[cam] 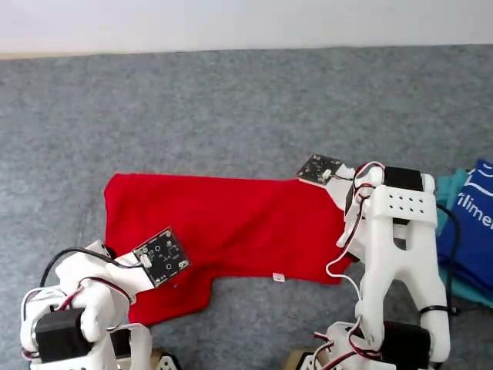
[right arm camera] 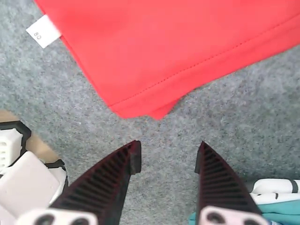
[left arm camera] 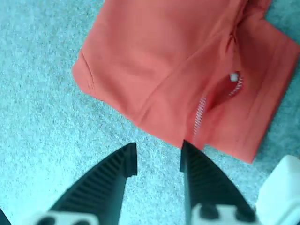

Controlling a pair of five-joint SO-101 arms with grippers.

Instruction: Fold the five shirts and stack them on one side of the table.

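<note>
Broadly: grey, felt-like bench (cam: 231,100), cut off at 3 sides of the high view. Spread flat on it, from the middle toward the near edge, 1 red shirt (cam: 231,223): wide smooth body, 1 part jutting toward the near edge at the left. Right end partly hidden behind the right arm (cam: 397,247), near-left part covered by the left arm (cam: 85,301) and its circuit board (cam: 162,257). At the right edge, apart from the red shirt, a stack of folded shirts (cam: 471,231), blue over teal, cut off by the frame; number in it hard to tell.

Left jaws open, gripping nothing, over bare bench just short of the red shirt (left arm camera: 178,61). From that wrist, an opening (left arm camera: 220,93) with white stitching and a diagonal crease in the cloth, both hard to make out from above.

Right jaws open too, gripping nothing, over bare bench just off a stitched hem corner (right arm camera: 154,111); a scrap of teal cloth (right arm camera: 267,218) beside 1 tip.

Small white label (cam: 278,277) (right arm camera: 43,31) at the near hem, far clearer from the right wrist.
</note>
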